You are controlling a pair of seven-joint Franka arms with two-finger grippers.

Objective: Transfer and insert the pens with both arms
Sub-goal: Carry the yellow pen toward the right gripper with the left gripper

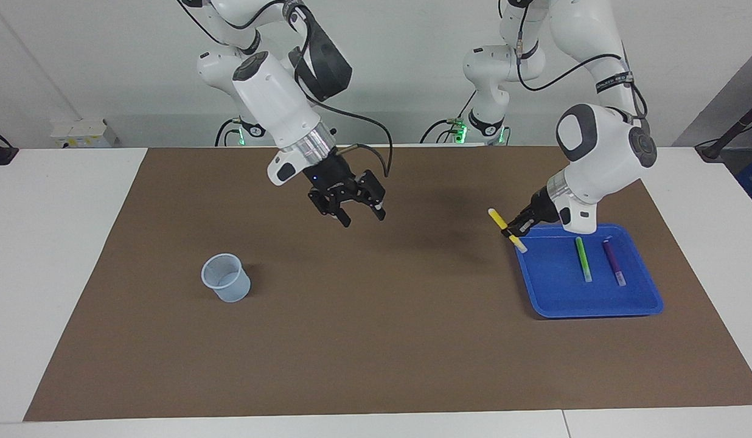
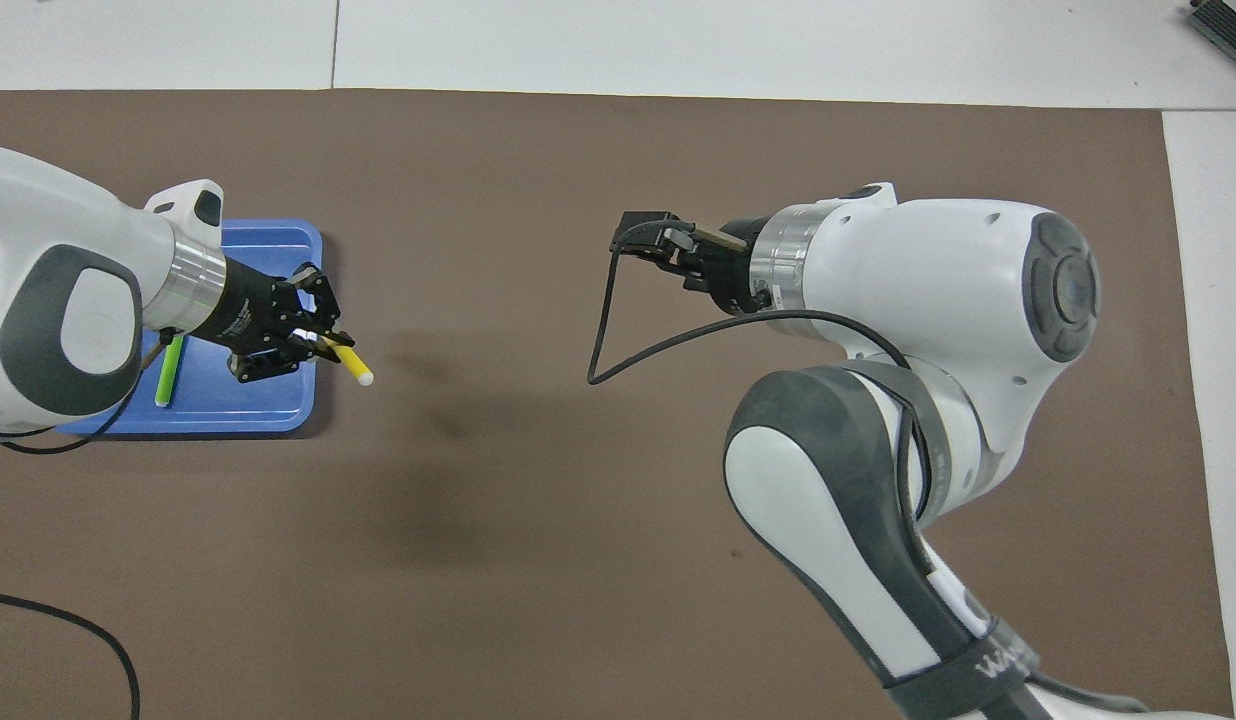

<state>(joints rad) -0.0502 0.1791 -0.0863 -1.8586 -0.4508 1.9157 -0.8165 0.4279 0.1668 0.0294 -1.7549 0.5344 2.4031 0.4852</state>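
My left gripper (image 1: pixel 516 229) is shut on the yellow pen (image 1: pixel 499 220), which hangs tilted in the air over the blue tray's edge on the table-middle side. In the overhead view the yellow pen (image 2: pixel 354 366) sticks out past the left gripper (image 2: pixel 313 340). The green pen (image 1: pixel 583 258) and the purple pen (image 1: pixel 613 261) lie side by side in the blue tray (image 1: pixel 595 311). From overhead the green pen (image 2: pixel 168 365) shows, while the left arm hides the purple one. My right gripper (image 1: pixel 362 215) hangs open and holds nothing over the mat's middle.
A clear plastic cup (image 1: pixel 226 278) stands upright on the brown mat (image 1: pixel 376 340) toward the right arm's end of the table. The right arm hides it in the overhead view. The blue tray (image 2: pixel 278 415) sits toward the left arm's end.
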